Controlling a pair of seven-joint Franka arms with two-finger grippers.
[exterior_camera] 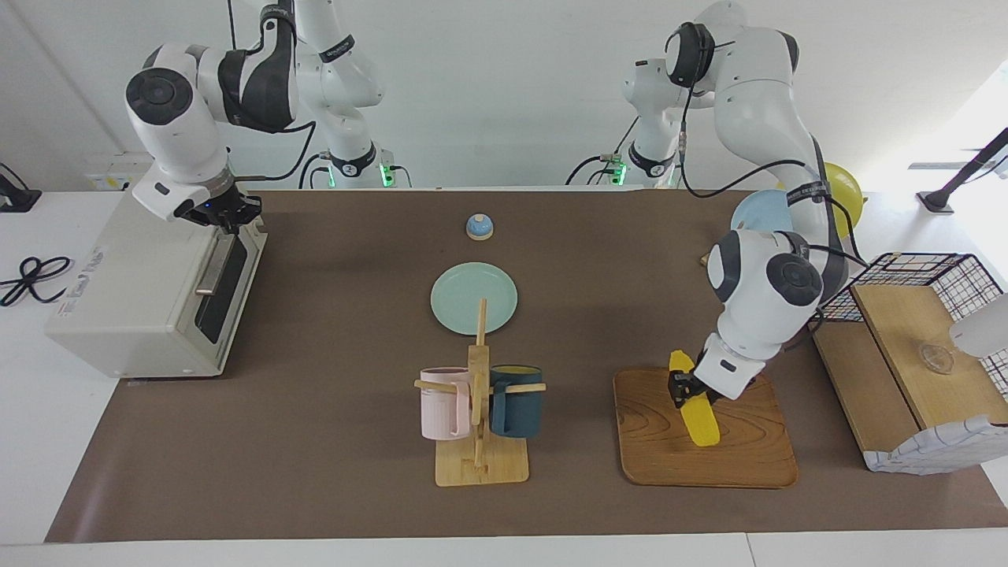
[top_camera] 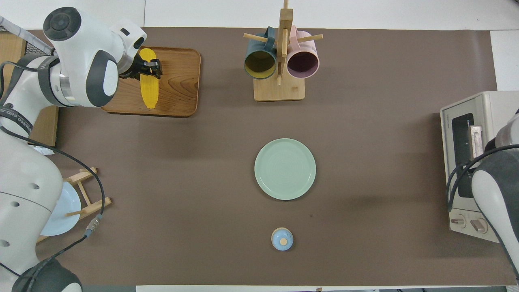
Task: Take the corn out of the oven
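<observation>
While the left gripper [exterior_camera: 683, 387] grips the corn [exterior_camera: 694, 410] on the wooden tray [exterior_camera: 740, 461], premature lifting could drag it off; right gripper [exterior_camera: 223, 216] state indeterminate.

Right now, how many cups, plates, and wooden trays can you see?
Cups: 2, a pink cup and a dark teal cup on the wooden rack
Plates: 3, a pale green round plate, a light blue plate, a yellow plate
Wooden trays: 1, under the corn
Total: 6
</observation>
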